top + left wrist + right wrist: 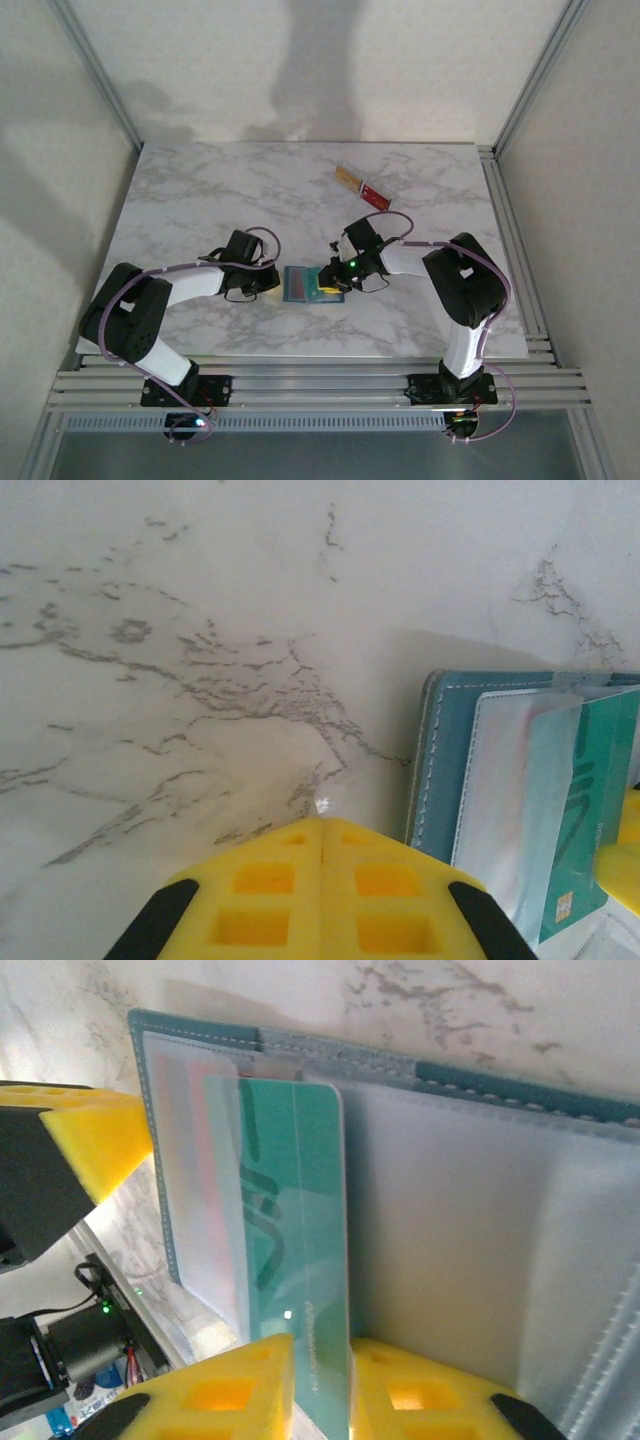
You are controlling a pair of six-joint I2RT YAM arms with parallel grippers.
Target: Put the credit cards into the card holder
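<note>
Right end effector [330,282] from above: poised at the teal wallet [298,284] on the desk [200,205]; spotted the card holder [361,186] well beyond, far right, lying diagonally, nearer this arm. Left wrist: left end effector [322,880] pressed together, empty. Right wrist: part open around the edge of a green card [295,1210].

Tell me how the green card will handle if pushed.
The green card looks flat and thin at the right pincer, so probably stiff yet springy. Its glossy face may slip. The open wallet lies loose, so may slide.

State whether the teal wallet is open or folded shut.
Open: the teal wallet lies spread flat, clear inner sleeves facing up, a green card partly under one.
</note>
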